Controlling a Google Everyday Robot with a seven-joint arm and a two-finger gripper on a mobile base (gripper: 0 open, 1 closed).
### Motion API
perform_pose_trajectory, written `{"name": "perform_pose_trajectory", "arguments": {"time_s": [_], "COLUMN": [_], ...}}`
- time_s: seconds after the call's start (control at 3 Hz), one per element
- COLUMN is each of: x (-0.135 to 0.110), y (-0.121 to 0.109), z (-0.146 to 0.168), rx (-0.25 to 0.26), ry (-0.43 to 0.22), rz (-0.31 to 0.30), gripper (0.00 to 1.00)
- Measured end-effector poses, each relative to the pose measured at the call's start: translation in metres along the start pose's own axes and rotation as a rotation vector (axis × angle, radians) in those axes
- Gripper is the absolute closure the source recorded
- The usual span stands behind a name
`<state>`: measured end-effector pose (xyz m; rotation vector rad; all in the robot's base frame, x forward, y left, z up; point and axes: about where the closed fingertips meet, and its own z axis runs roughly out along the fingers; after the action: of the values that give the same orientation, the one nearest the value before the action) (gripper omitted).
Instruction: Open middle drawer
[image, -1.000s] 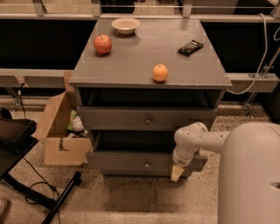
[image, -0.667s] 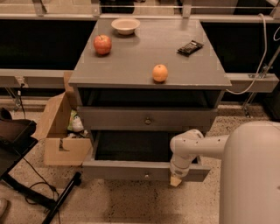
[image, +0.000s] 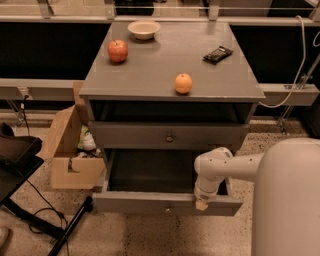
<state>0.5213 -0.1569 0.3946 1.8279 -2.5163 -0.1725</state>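
The floor (image: 150, 235) is speckled stone. A grey cabinet (image: 165, 65) stands in the middle. A brown cardboard box (image: 62, 145) sits open on its left. The far wall (image: 45, 50) is dark, with a pale rail (image: 30, 89) across it. The gripper (image: 201, 204) is low at the cabinet's near right.

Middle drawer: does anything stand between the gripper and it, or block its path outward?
Nothing visible does. The gripper is at the front edge of the middle drawer, right of its knob; the drawer is pulled out, with only floor ahead.
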Motion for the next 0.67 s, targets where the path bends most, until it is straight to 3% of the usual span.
{"name": "perform_pose_trajectory", "arguments": {"time_s": [0.33, 0.67], "x": [0.0000, 0.0004], "y": [0.0001, 0.0010], "z": [-0.0005, 0.0007], "rx": [0.000, -0.003], "ry": [0.000, 0.001], "rz": [0.000, 0.000], "gripper": [0.85, 0.54]}}
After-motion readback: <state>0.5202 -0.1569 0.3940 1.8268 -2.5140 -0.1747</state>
